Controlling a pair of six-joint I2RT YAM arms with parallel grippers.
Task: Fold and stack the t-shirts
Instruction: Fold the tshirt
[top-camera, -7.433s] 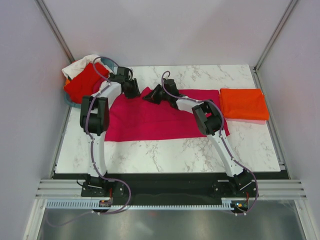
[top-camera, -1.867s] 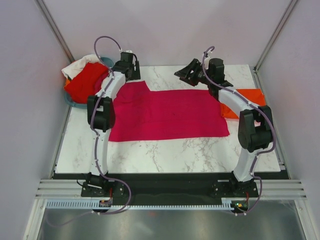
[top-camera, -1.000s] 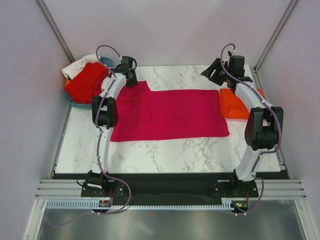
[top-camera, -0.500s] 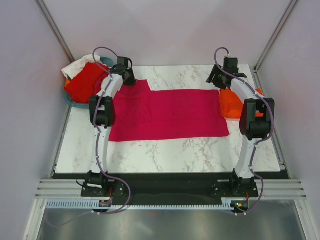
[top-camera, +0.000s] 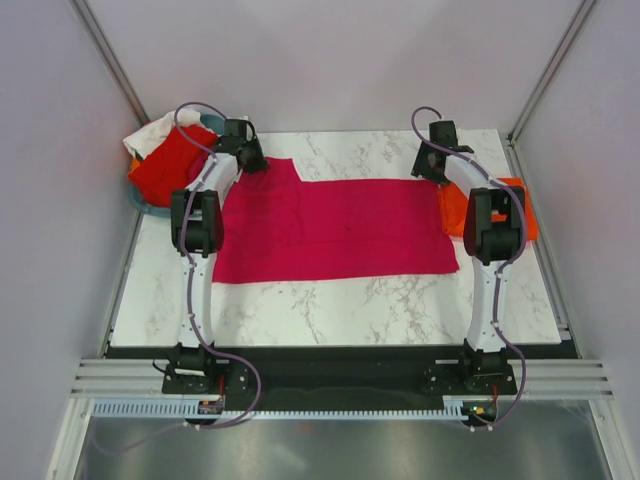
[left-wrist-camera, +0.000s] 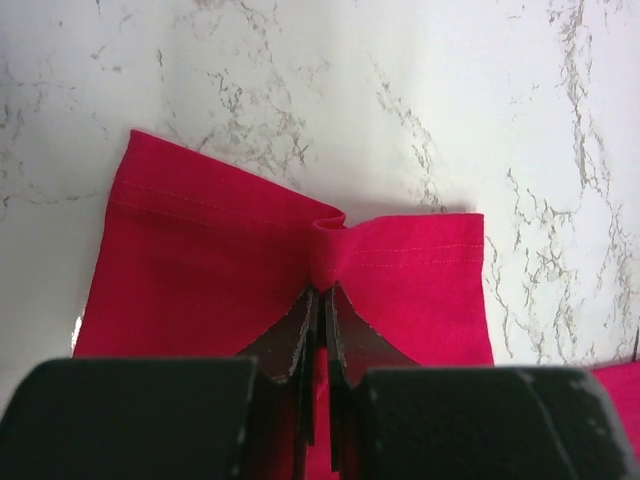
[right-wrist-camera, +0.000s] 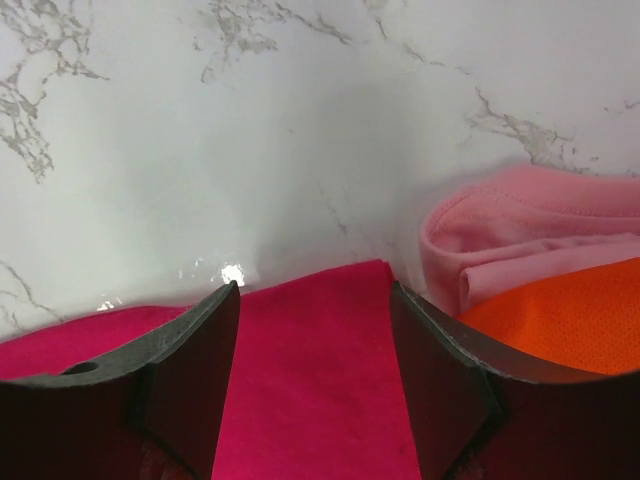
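A magenta-pink t-shirt (top-camera: 340, 225) lies spread flat on the marble table (top-camera: 330, 310). At its far left sleeve, my left gripper (top-camera: 251, 162) is shut, and the left wrist view shows a small fold of the sleeve hem (left-wrist-camera: 328, 240) pinched between the jaws of the left gripper (left-wrist-camera: 325, 292). My right gripper (top-camera: 431, 170) is over the shirt's far right corner. In the right wrist view the right gripper (right-wrist-camera: 312, 300) is open, its fingers on either side of that magenta corner (right-wrist-camera: 320, 350). A folded orange t-shirt (top-camera: 449, 213) lies right of it, partly behind the right arm.
A teal basket (top-camera: 140, 205) at the far left edge holds a red t-shirt (top-camera: 165, 170) and a white one (top-camera: 155, 130). In the right wrist view a pale pink fold (right-wrist-camera: 520, 230) lies under the orange cloth (right-wrist-camera: 570, 310), close beside the right finger.
The left gripper has shut on the sleeve hem. The right gripper has come over from near the middle of the table to the shirt's far right corner.
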